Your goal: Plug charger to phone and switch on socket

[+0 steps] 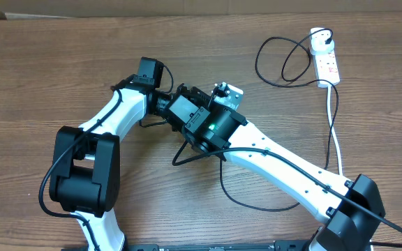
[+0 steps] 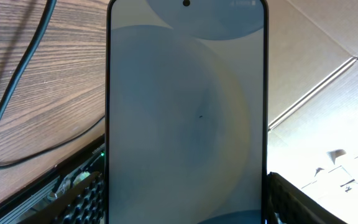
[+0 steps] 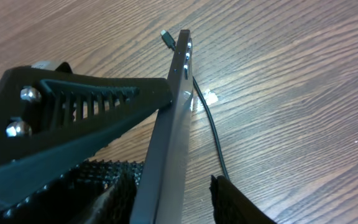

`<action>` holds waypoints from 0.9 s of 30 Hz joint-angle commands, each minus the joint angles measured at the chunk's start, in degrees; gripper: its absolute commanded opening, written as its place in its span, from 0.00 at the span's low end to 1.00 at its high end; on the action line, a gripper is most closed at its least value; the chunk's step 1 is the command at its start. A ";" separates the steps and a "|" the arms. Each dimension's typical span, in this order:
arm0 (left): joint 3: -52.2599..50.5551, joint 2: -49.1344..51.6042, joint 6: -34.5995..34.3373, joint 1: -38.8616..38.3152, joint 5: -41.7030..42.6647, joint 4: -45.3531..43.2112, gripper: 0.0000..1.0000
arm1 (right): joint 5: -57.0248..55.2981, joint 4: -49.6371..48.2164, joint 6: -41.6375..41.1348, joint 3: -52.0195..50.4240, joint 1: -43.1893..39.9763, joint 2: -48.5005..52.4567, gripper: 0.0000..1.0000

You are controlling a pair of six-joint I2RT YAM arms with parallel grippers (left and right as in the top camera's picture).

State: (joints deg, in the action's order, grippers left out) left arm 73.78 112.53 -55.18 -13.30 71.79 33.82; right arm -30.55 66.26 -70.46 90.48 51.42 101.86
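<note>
The phone (image 2: pixel 185 112) fills the left wrist view with a pale blue-grey screen and a dark rim. My left gripper (image 2: pixel 185 202) is shut on it, one finger on each long side. In the right wrist view the phone (image 3: pixel 173 124) is edge-on and raised over the table. My right gripper (image 3: pixel 176 199) is open and straddles that edge, with a gap on the right. The charger's thin black cable (image 3: pixel 209 127) runs past on the table. Its connector tip (image 3: pixel 165 36) lies just beyond the phone's far end. The white socket strip (image 1: pixel 328 64) holds the white plug adapter (image 1: pixel 319 36).
The socket's white lead (image 1: pixel 335 132) runs down the right side of the wooden table (image 1: pixel 40 70). Black cable loops (image 1: pixel 257 206) lie left of the strip (image 1: pixel 279 63) and under the right arm. Both arms cross at the table's middle (image 1: pixel 201 118). Cardboard boxes (image 2: pixel 328 93) stand behind.
</note>
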 commanded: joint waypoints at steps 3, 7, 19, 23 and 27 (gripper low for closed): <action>1.38 -0.81 -0.15 -1.05 3.63 0.00 0.51 | -2.49 -0.90 0.39 -0.44 -0.04 0.33 0.31; 1.40 -0.81 -0.15 -1.07 3.65 0.02 0.51 | -2.49 -0.90 0.39 -0.44 -0.04 0.33 0.22; 1.40 -0.81 -0.13 -1.09 3.65 0.00 0.52 | -2.45 -0.85 0.42 -0.44 -0.04 0.33 0.08; 1.38 -0.81 -0.09 -1.09 3.56 -0.02 0.53 | -2.45 -1.07 1.90 -0.42 -0.04 0.33 0.05; 1.40 -0.81 0.17 -1.09 2.95 -0.02 0.53 | -2.43 -1.07 1.90 -0.39 -0.04 0.24 0.04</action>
State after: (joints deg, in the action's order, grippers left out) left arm 73.78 112.53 -55.18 -14.13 71.90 33.82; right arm -32.53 66.46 -67.70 90.15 51.37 101.91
